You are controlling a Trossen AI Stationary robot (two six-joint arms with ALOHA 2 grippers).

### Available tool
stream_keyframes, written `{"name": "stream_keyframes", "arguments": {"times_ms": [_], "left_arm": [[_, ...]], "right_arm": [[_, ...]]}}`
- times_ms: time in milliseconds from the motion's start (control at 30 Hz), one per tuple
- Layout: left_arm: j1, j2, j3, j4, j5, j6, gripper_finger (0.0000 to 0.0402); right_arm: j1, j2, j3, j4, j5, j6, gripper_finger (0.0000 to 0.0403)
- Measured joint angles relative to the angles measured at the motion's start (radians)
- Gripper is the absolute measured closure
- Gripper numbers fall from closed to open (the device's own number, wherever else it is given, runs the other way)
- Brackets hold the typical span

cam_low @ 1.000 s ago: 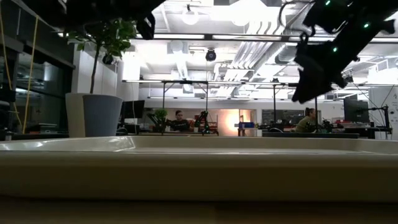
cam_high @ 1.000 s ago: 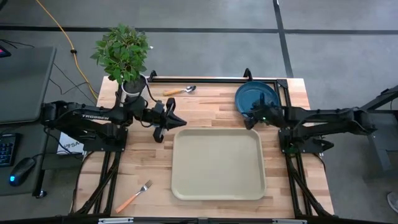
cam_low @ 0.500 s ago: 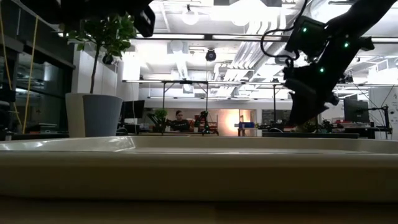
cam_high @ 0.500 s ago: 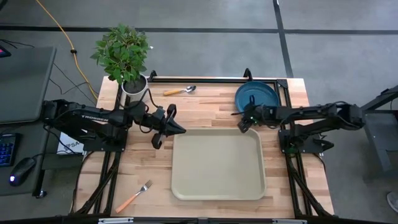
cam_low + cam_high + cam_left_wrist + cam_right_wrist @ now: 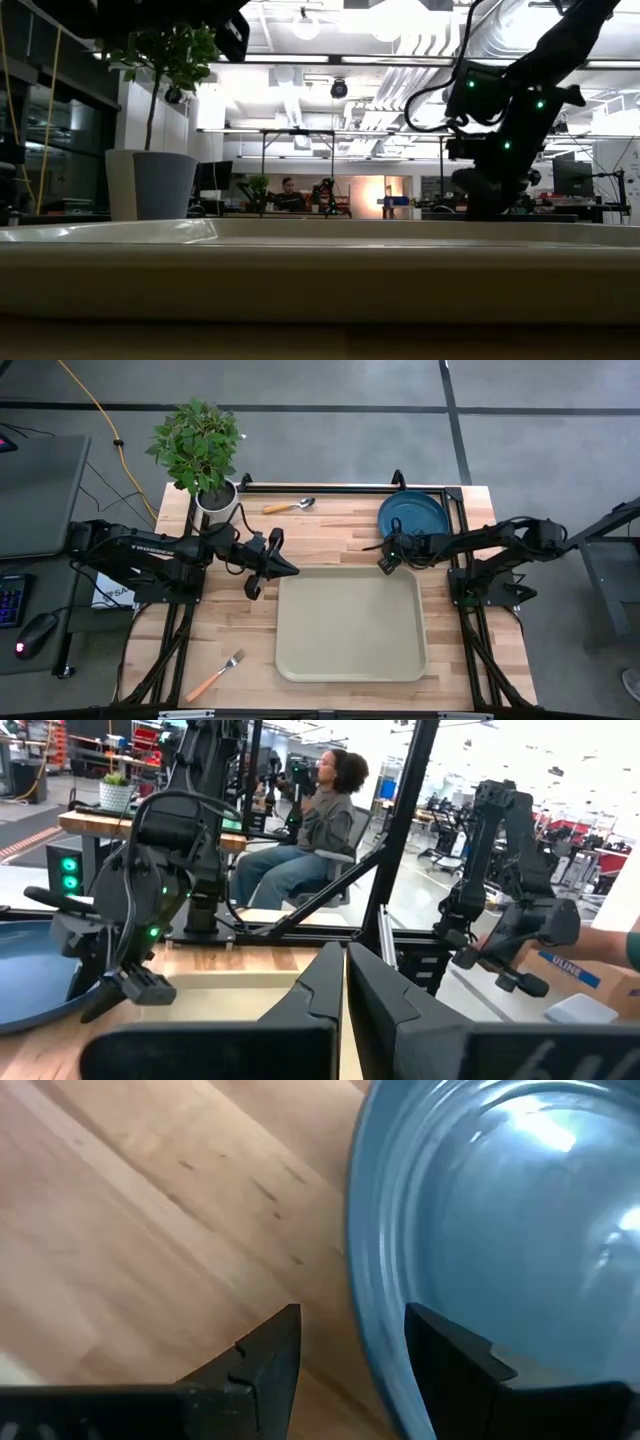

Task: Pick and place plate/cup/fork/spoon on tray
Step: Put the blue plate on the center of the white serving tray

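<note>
Now that the right gripper [image 5: 345, 1345] has dropped, jaws open astride the round dark-blue plate's [image 5: 500, 1230] rim, a pinch looks imminent; the left gripper [image 5: 277, 563] waits pinched shut beside the beige rectangular plastic tray [image 5: 350, 660]

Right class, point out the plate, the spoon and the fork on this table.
plate [image 5: 418, 512]: high view, middle of its blue face.
spoon [image 5: 289, 506]: high view, along the handle near the bowl.
fork [image 5: 214, 677]: high view, on the orange handle.

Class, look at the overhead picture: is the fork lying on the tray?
No: the fork lies on the bare table, left of the tray.
</note>
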Motion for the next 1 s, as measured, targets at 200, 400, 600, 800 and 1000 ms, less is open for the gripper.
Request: {"name": "stream_keyframes", "arguments": {"times_ms": [200,400,600,800,1000], "left_arm": [[0.004,0.0,0.0,-0.021,0.0,0.022,0.0402],[0.004,0.0,0.0,-0.064,0.0,0.032,0.0401],[0.021,-0.03,0.0,-0.127,0.0,0.034,0.0401],[0.057,-0.135,0.0,-0.219,-0.009,0.066,0.0401],[0.053,-0.195,0.0,-0.287,-0.116,0.1,0.0401]], "right_arm": [[0.0,0.003,0.0,-0.001,0.017,0.0,0.0274],[0.007,-0.071,0.016,-0.041,0.029,-0.004,0.0387],[0.098,-0.163,0.067,-0.044,0.077,-0.032,0.0398],[0.317,-0.159,0.179,-0.031,0.16,-0.064,0.0401],[0.598,-0.01,0.345,0.032,0.117,-0.166,0.0402]]}}
